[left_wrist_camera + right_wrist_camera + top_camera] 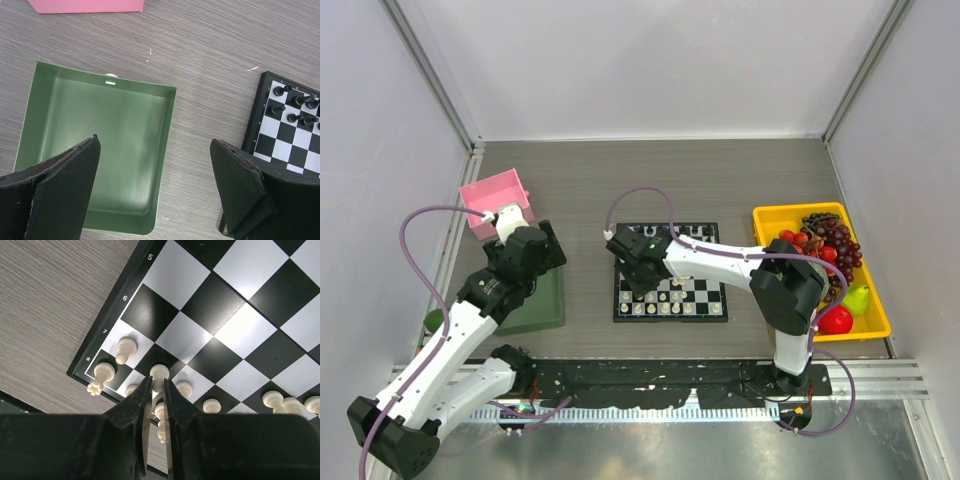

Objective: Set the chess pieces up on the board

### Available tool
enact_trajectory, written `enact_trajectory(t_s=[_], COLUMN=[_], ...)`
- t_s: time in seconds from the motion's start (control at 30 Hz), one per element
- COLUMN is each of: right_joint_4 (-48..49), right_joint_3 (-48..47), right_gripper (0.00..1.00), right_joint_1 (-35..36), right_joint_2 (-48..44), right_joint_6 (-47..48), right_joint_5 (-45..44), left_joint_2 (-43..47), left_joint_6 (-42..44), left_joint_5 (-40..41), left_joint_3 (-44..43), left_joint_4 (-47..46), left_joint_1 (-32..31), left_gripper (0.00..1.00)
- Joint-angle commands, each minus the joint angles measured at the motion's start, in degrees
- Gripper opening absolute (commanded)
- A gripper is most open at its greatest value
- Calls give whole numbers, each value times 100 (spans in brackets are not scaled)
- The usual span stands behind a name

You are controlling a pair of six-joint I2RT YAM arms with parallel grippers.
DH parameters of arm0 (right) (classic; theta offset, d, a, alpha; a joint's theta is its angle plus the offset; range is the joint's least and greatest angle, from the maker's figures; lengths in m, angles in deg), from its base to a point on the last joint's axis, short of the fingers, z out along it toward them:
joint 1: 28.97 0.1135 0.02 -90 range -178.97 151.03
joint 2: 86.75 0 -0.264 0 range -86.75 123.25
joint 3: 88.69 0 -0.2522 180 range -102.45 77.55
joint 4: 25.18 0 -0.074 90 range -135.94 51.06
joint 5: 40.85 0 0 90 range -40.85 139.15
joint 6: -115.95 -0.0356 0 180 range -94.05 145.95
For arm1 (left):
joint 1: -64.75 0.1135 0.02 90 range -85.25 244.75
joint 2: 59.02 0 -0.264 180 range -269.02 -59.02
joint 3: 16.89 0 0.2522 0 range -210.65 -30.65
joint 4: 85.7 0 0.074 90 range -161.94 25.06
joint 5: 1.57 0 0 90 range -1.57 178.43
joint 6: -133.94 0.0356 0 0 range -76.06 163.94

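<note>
From above I see the board on the counter, my right hand over its left part, my left hand over the green tray, and fruit in the yellow tray. My left wrist shows that hand released, with black pieces on the board corner to its right. On my right wrist I read 5, 6, 7, 8 along the border, the hand clenched on a white pawn near the 8.

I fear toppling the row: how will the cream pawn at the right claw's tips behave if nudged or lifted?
Probably tips easily: the pawn is slim and upright. Likely very light, being tiny beside the right claw. Its rounded head could slip from the fingers, and the neighbouring pawns stand close enough to get knocked.
</note>
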Motion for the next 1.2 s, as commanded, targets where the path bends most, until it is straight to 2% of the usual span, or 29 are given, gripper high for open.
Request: enact_trajectory(t_s=[0.0, 0.47, 0.67, 0.9, 1.17], right_joint_4=[22, 75, 23, 22, -48], right_joint_3=[-81, -143, -301, -249, 138], right_gripper=[24, 25, 29, 38, 39], right_joint_1=[40, 58, 49, 40, -250], right_joint_2=[62, -26, -210, -570, -1132], right_joint_6=[19, 71, 142, 203, -157], right_joint_5=[-174, -86, -341, -640, -1193], left_joint_2=[47, 29, 47, 55, 20], left_joint_6=[-68, -68, -68, -68, -50], left_joint_5=[71, 63, 80, 54, 19], left_joint_3=[-3, 5, 5, 23, 32], left_joint_4=[-191, -209, -191, -209, -253], left_joint_1=[26, 26, 26, 26, 26], left_gripper=[100, 99, 99, 100, 100])
